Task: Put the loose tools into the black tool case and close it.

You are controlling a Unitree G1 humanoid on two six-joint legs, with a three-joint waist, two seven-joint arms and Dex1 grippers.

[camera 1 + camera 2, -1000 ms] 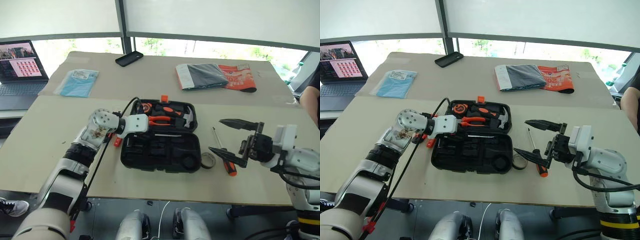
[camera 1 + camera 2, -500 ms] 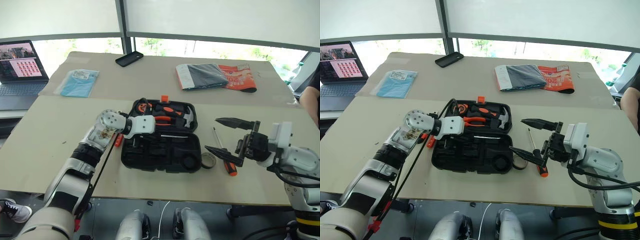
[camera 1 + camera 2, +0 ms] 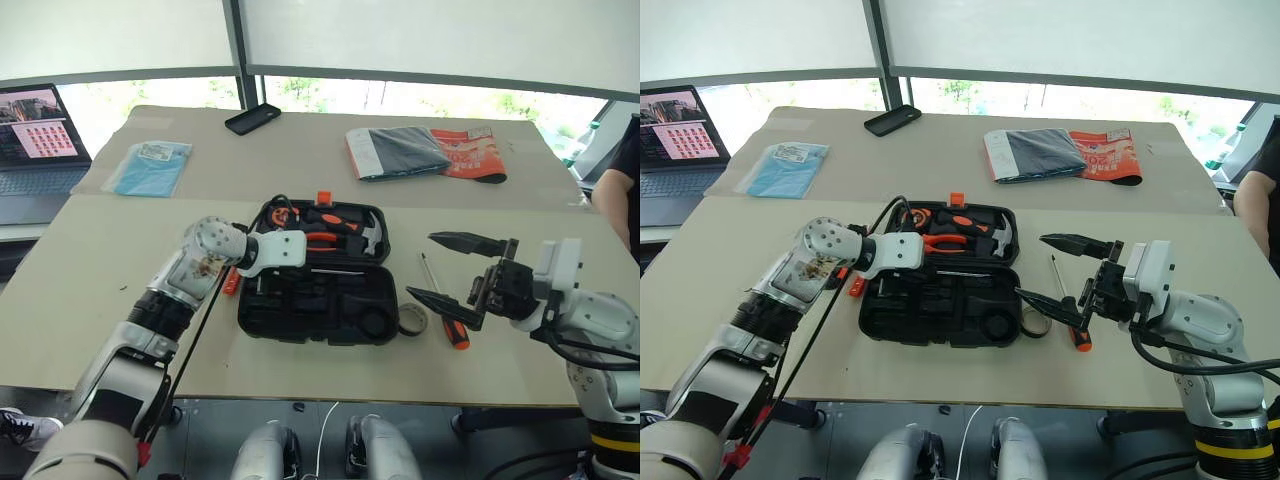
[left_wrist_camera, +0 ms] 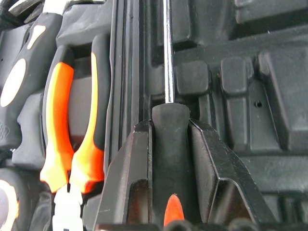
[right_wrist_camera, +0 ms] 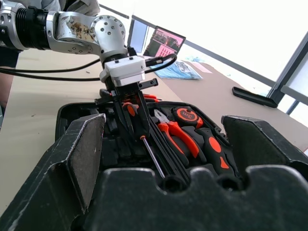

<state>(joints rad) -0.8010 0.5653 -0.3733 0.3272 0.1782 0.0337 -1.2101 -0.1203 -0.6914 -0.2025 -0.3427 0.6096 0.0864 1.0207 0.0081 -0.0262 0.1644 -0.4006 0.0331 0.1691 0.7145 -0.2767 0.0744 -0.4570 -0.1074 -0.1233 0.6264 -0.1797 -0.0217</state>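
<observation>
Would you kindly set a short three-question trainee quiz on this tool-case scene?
1. True or false: the left gripper holds a black-and-orange-handled screwdriver over the open black moulded-plastic tool case.
2. Which lies nearest the grey tape roll? A) blue packet B) black phone C) loose orange-handled screwdriver
3. What is the right gripper holding?

Key: 1 true; 2 C; 3 nothing, its jaws stand open.

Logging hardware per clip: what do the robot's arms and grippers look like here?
Both arms are silver-grey segmented metal with black joint bands. The left arm has a round perforated wrist housing and a loose black cable alongside. Each wrist ends in a white block. The left gripper and right gripper each have two black, tapering fingers. Black cables loop beside the right forearm.
</observation>
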